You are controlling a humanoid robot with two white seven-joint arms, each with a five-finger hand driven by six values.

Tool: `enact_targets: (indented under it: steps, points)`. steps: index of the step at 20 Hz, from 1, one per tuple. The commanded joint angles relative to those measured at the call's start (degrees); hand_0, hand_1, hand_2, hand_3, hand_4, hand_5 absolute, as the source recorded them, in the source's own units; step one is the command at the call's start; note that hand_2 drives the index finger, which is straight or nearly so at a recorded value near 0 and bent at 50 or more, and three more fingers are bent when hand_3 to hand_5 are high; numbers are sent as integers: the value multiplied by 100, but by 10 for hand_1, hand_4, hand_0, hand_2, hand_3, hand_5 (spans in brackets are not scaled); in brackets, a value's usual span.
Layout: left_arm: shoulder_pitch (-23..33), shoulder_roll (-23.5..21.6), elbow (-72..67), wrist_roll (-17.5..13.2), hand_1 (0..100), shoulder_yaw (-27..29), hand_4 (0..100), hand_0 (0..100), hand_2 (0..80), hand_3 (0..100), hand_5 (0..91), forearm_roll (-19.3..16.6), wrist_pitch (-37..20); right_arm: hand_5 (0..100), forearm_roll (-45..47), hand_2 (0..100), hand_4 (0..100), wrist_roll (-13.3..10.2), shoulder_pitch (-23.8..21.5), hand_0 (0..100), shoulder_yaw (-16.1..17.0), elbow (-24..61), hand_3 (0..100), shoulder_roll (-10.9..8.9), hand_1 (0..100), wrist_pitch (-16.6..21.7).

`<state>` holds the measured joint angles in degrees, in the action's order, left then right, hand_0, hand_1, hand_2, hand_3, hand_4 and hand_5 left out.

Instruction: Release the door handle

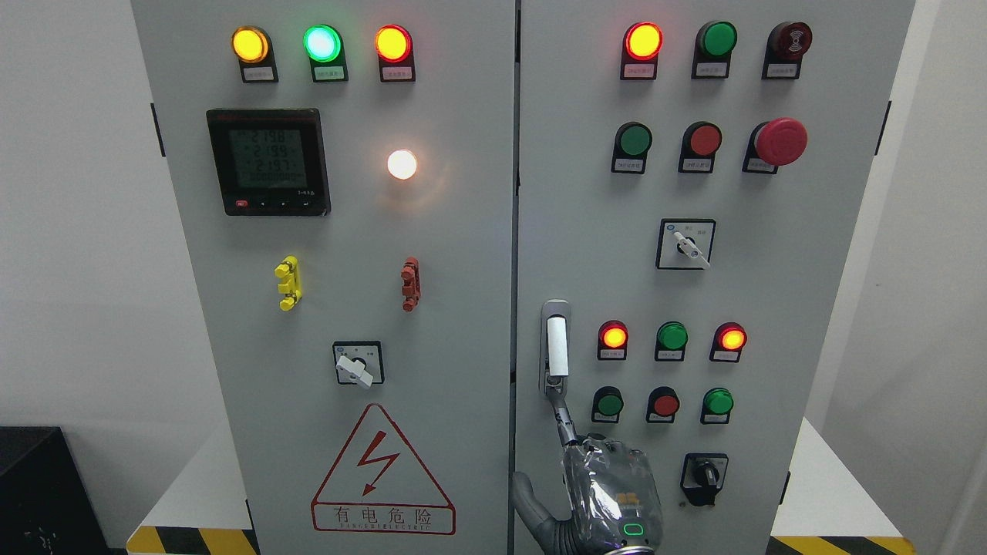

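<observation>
While our hand (609,493), one finger extended, touches the door handle (557,347) at lower centre, we should retract straight back.

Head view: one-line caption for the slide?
Robot hand reaches up, one finger extended to the base of the door handle on the cabinet's right door.
</observation>
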<state>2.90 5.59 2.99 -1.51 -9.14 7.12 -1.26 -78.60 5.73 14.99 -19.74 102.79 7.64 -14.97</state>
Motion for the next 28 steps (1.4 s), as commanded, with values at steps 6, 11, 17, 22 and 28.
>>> enact_targets:
  steps: [6, 11, 17, 22, 28]
  points:
    - [0, -5, 0, 2, 0, 0, 3, 0, 43, 106, 0, 0, -33, 719, 20, 0, 706, -63, 21, 398, -3, 127, 765, 0, 254, 29]
    - [0, 4, 0, 2, 0, 0, 4, 0, 43, 106, 0, 0, -41, 719, 20, 0, 704, -63, 21, 400, -3, 232, 764, 0, 250, 29]
    - [0, 4, 0, 2, 0, 0, 5, 0, 43, 106, 0, 0, -41, 719, 20, 0, 706, -89, 13, 402, -3, 329, 757, 0, 247, 38]
    - [0, 4, 0, 2, 0, 0, 5, 0, 44, 106, 0, 0, -41, 717, 20, 0, 703, -98, 13, 403, -3, 372, 749, 0, 246, 38]
    - [0, 3, 0, 2, 0, 0, 5, 0, 43, 106, 0, 0, -41, 716, 29, 0, 701, -98, 13, 404, -12, 425, 747, 0, 247, 38]
